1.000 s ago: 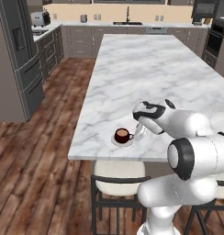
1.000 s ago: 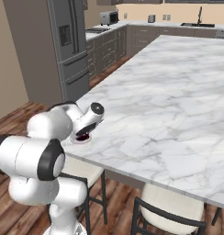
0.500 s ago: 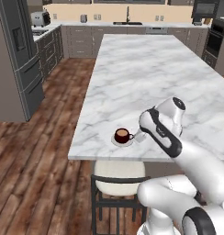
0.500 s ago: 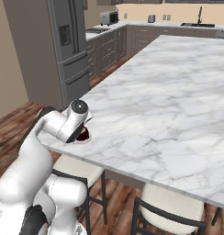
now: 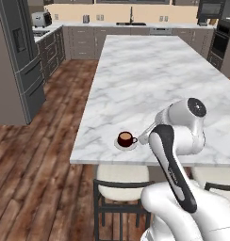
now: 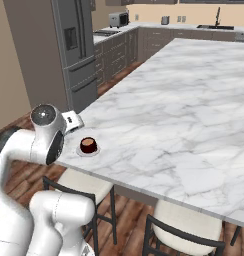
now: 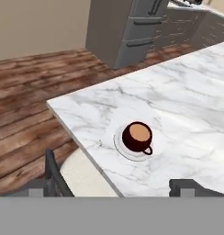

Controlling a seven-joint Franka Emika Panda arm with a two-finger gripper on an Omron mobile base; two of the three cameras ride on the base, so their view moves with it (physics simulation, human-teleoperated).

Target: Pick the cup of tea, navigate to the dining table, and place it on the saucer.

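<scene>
The cup of tea (image 7: 137, 136) sits on the saucer (image 7: 124, 150) near the dining table (image 7: 187, 114) corner; the claw (image 7: 114, 188), wide, hangs apart.

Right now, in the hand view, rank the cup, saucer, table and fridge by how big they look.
1. table
2. fridge, though it is farther off and cropped
3. saucer
4. cup, clearly narrower than the saucer

The cup of tea (image 5: 126, 138) sits on the saucer (image 5: 126, 144) near the front left corner of the table (image 5: 154, 80), its small handle turned toward my arm. My arm is folded close in front of me, its white elbow raised above the table's front edge just right of the cup. Under that edge stands a stool (image 5: 121, 188) with a pale seat. A grey fridge (image 5: 20, 56) stands at the left over wooden floor (image 5: 41, 155).
</scene>
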